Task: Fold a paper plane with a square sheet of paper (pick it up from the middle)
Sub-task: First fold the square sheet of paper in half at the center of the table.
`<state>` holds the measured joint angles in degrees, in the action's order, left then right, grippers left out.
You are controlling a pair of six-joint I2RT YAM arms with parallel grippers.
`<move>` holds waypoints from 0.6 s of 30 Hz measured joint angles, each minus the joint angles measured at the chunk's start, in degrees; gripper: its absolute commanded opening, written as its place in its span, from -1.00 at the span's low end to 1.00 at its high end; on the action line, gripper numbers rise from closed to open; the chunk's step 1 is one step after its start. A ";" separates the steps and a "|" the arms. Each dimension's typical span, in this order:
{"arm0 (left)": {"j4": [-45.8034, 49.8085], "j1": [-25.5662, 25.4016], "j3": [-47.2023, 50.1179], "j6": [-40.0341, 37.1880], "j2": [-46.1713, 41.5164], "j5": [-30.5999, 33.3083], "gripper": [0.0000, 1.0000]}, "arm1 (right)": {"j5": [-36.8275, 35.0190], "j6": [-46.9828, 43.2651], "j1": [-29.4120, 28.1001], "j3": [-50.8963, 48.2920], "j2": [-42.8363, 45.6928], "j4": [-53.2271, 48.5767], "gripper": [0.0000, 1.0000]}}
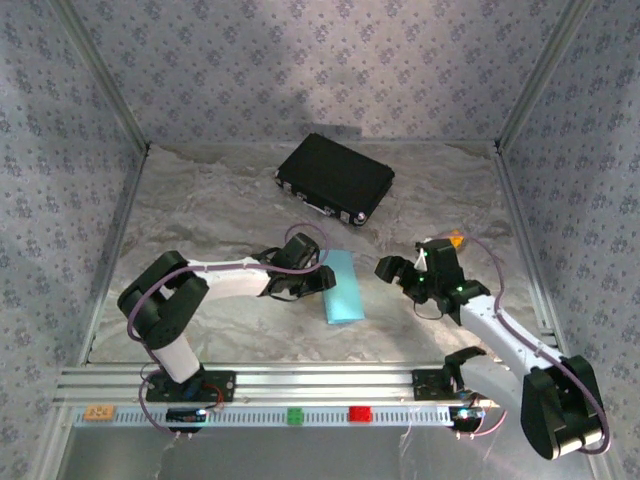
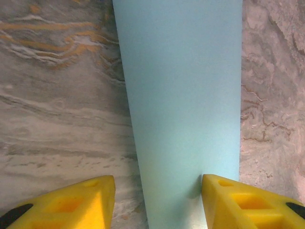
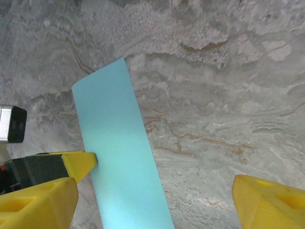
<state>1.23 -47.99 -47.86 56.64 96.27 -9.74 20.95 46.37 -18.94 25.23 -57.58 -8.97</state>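
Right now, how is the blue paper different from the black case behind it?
The blue paper is a thin, flat strip; the black case is a thick box. The paper is plain light blue, while the case is black with silvery fittings along one edge. The paper lies close to the arms; the case sits farther back. Both rest askew on the marbled table.

One blue sheet (image 1: 342,287), one black case (image 1: 335,178), one orange block (image 1: 456,239)
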 measured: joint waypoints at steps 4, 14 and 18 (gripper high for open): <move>0.81 0.33 0.00 -0.09 -0.70 0.76 -0.01 | 1.46 -0.74 -1.31 0.96 -2.75 0.98 0.68; 5.66 0.37 -2.27 -3.93 -0.59 0.55 -0.01 | 2.71 -2.36 -4.76 3.72 -7.45 1.97 0.60; 6.86 0.37 -3.87 -5.01 -0.52 0.57 -0.01 | 3.02 -2.78 -5.57 4.35 -8.74 1.99 0.54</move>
<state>8.10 -47.62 -51.72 51.64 95.74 -9.17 23.97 43.59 -24.51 29.58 -66.32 -6.98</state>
